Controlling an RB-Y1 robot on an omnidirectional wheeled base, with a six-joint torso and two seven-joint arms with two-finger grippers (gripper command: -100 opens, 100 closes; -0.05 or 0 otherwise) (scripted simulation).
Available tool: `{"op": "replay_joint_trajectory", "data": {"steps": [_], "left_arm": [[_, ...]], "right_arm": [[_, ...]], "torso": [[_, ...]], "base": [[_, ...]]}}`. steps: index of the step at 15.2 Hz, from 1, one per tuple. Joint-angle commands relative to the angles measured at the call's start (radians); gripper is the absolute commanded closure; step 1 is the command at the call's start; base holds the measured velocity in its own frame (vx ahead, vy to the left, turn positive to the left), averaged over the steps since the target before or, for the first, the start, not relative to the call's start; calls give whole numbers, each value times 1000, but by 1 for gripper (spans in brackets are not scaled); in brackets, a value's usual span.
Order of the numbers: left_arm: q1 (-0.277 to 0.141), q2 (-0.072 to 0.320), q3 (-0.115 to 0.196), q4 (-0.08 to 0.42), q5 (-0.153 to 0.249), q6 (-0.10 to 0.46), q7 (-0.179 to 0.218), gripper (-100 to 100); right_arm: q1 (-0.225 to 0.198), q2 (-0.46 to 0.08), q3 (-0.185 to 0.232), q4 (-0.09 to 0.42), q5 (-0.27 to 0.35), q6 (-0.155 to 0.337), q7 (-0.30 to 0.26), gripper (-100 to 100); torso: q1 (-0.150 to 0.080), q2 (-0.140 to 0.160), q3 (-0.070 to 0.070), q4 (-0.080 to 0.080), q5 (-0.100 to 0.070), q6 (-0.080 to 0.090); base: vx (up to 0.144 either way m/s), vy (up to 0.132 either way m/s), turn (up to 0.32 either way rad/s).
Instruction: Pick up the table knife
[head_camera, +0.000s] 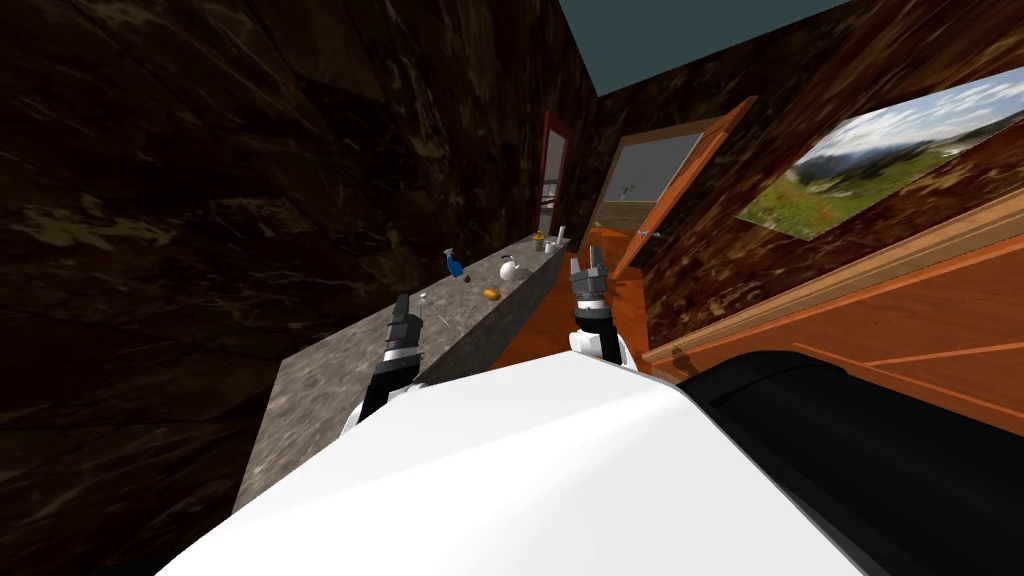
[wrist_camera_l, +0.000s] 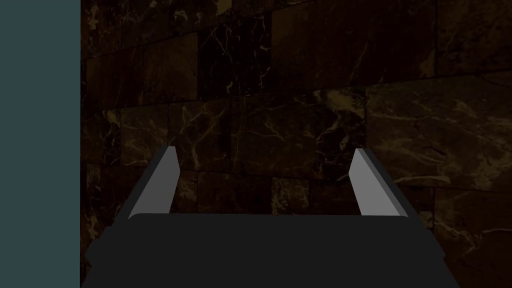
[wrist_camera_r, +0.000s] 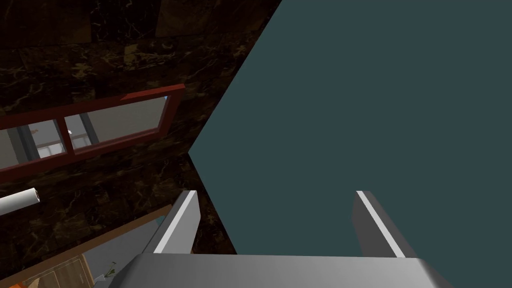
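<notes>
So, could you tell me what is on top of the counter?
A spray bottle, a jug, an orange item, a jar, and a thin pale item by the left gripper, perhaps the knife. The left arm hides part of the counter.

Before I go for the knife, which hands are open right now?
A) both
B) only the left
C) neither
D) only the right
A: in their own wrist views, the left hand and the right hand each show two fingers spread wide apart with nothing held between them.
</notes>
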Motion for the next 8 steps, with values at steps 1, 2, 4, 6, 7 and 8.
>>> {"op": "replay_joint_trajectory", "data": {"steps": [1, 2, 4, 6, 7, 8], "left_arm": [[4, 48, 10, 17, 5, 34, -7, -100], [4, 48, 10, 17, 5, 34, -7, -100], [12, 104, 25, 36, 13, 89, -18, -100], [17, 139, 33, 46, 17, 120, -24, -100], [17, 139, 33, 46, 17, 120, -24, -100], [22, 168, 42, 57, 21, 151, -30, -100]], "right_arm": [[0, 0, 0, 0, 0, 0, 0, 0], [0, 0, 0, 0, 0, 0, 0, 0], [0, 0, 0, 0, 0, 0, 0, 0], [0, 0, 0, 0, 0, 0, 0, 0], [0, 0, 0, 0, 0, 0, 0, 0], [0, 0, 0, 0, 0, 0, 0, 0]], "torso": [[0, 0, 0, 0, 0, 0], [0, 0, 0, 0, 0, 0], [0, -1, 0, 0, 0, 0], [-1, -1, -1, 0, 0, 0], [-1, -1, -1, 0, 0, 0], [-1, -1, -1, 0, 0, 0]], "base": [[30, -33, -65], [33, -29, -46], [48, -45, -79], [46, -48, -62], [38, -47, -49], [41, -44, -62]]}}
